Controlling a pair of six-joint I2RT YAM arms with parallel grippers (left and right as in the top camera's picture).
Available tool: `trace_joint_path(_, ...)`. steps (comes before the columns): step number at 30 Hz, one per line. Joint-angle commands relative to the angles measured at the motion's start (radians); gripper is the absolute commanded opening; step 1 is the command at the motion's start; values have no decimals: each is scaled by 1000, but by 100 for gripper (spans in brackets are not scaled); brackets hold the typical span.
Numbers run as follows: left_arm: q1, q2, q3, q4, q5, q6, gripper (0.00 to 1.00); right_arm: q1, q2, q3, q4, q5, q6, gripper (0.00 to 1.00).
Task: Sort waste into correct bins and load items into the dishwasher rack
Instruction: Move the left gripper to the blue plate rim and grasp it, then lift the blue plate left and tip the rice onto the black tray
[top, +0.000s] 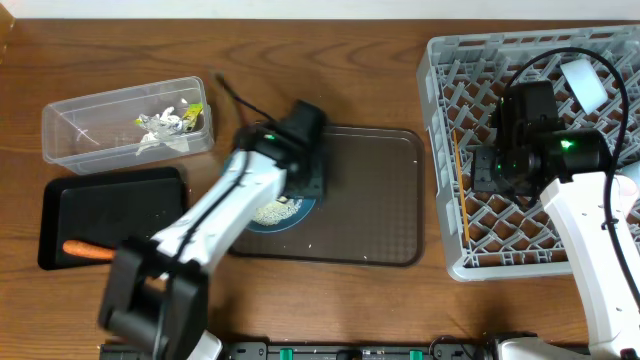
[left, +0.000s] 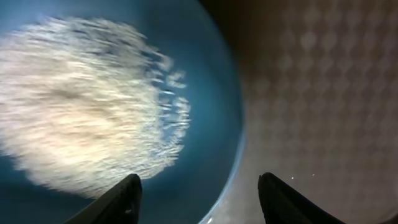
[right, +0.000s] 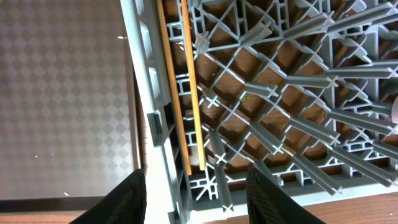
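Carrot crosswise, chopsticks lengthwise, both grippers empty.

The carrot (top: 88, 251) lies in the black tray (top: 110, 200), long axis left-right. The left gripper (left: 198, 202), fingers spread wide and holding nothing, straddles the blue bowl (left: 211, 74) rim. Its wrist view shows the rice (left: 81, 106) that the arm mostly hides overhead. The right wrist view separates two chopsticks (right: 193, 87) lying parallel along the rack (top: 440, 60) left wall, below the right gripper (right: 199, 199), spread and empty.
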Motion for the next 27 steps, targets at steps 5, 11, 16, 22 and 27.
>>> trace_joint_path(5,-69,90,-4,51,-13,13,61,-11,2,3,0,10,0,46)
trace_joint_path(11,-71,161,-4,85,-72,13,61,-11,2,3,0,10,0,46)
trace_joint_path(16,-75,224,-4,94,-72,13,55,-11,2,3,0,10,1,46)
trace_joint_path(22,-75,248,-4,92,-84,13,34,-11,2,3,-4,10,0,46)
trace_joint_path(27,-75,248,-4,84,-136,13,13,-11,2,3,-4,10,0,46)
